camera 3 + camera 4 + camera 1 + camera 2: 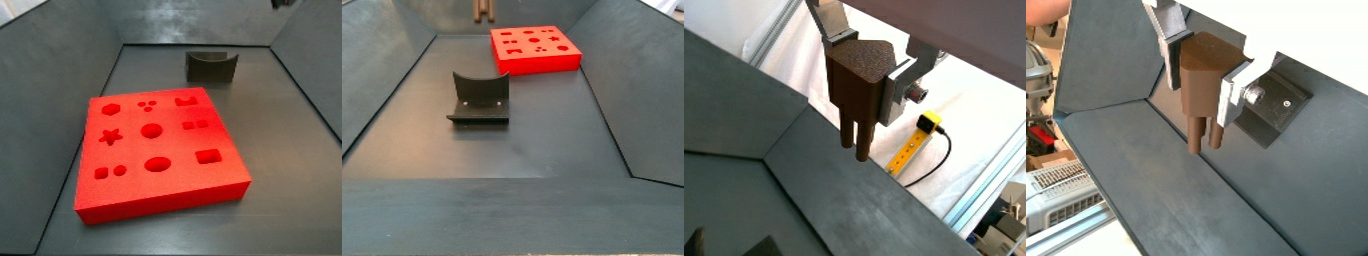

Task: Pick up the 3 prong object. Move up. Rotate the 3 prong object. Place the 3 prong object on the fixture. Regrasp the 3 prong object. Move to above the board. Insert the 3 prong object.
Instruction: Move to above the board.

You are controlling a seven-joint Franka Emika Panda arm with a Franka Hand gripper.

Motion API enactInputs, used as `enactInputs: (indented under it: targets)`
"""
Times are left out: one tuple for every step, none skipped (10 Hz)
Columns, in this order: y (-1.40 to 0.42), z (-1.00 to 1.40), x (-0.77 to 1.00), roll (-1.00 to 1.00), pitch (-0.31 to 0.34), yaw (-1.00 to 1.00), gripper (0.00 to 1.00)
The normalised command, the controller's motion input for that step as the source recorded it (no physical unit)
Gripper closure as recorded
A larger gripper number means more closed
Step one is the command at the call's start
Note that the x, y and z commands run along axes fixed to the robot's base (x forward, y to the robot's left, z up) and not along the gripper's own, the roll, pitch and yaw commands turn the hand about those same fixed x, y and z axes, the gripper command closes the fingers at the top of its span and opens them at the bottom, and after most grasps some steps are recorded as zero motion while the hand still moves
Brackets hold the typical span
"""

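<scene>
Matt brown 3 prong object (859, 85) between the pincer's (871, 52) silver metal plates.

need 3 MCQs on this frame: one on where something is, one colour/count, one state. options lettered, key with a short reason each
1. Where is the 3 prong object?
A. Lying on the board
B. Held in the gripper, up off the floor
C. Resting in the fixture's notch

2. What colour is the board?
A. Bright red
B. Blue
C. Yellow

3. What is the state of the fixture?
A. Holding the brown piece
C. Tipped on its side
B. Empty, standing on the floor

Key:
1 B: both wrist views show the brown piece clamped between the gripper fingers with its prongs pointing down, clear of the floor.
2 A: both side views show a bright red slab with shape cutouts.
3 B: both side views show its notch bare and its base flat on the floor.
</scene>
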Motion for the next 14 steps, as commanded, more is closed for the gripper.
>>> enactInputs:
  targets:
    - [-1.0,0.41,-0.49,-1.0,-0.014,-0.09,1.0]
    - [-1.0,0.41,-0.49,-1.0,-0.022,-0.09,1.0]
    - [-1.0,0.43,-0.52,-1.0,-0.024,-0.09,1.0]
    - [-1.0,0.42,-0.54,-1.0,-0.03,-0.1,1.0]
    - [-1.0,0.43,-0.57,-1.0,-0.035,-0.1,1.0]
    - [-1.0,0.45,-0.6,-1.0,-0.036,-0.1,1.0]
    - [-1.0,0.47,-0.65,-1.0,-0.038,-0.11,1.0]
    - [-0.97,0.47,-0.69,-1.0,-0.044,-0.11,1.0]
    - [-0.52,0.29,-0.47,-1.0,-0.06,-0.1,1.0]
    - [-0.33,0.19,-0.36,-1.0,-0.066,-0.1,1.0]
    - [-0.11,0.09,-0.23,-1.0,-0.078,-0.1,1.0]
    - [-0.04,0.06,-0.19,-1.0,-0.1,-0.1,1.0]
    - [0.01,0.04,-0.17,-1.0,-0.13,-0.09,1.0]
    - [0.04,0.02,-0.15,-0.87,-0.156,-0.07,1.0]
